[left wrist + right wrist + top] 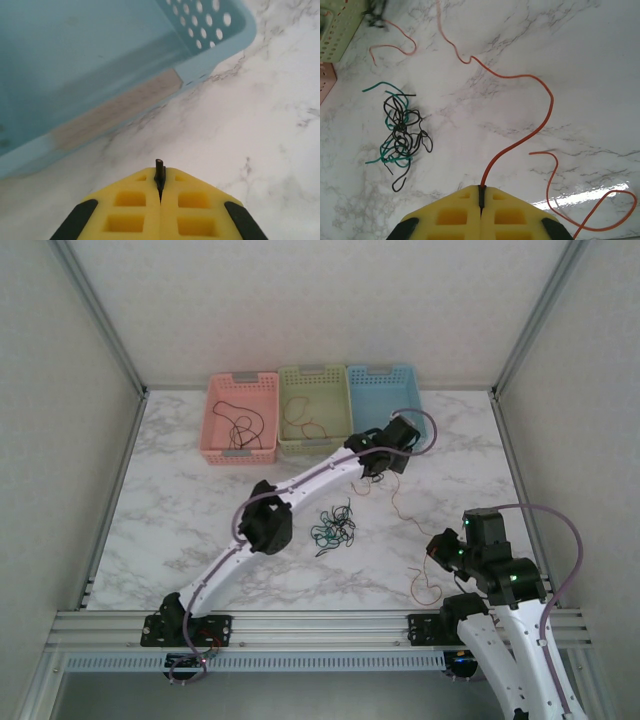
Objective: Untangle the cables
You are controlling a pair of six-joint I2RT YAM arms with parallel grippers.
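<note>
A red-orange cable (400,505) stretches across the marble between my two grippers. My right gripper (481,189) is shut on its near part, and the cable (520,77) rises from the fingertips and curves away up-left. My left gripper (160,175) is shut beside the blue basket (100,75); a short dark cable tip pokes out between its yellow fingers. From above, the left gripper (370,478) sits at the cable's far end and the right gripper (432,552) at its near end. A tangle of black and teal-green cables (335,527) (400,132) lies loose between the arms.
Three baskets line the back: pink (240,418) holding black wires, green (313,410) holding red-orange wires, blue (382,390). A slack red-orange loop (425,590) (580,200) lies by the right arm. Another red-orange strand (395,47) lies near the green basket (335,25).
</note>
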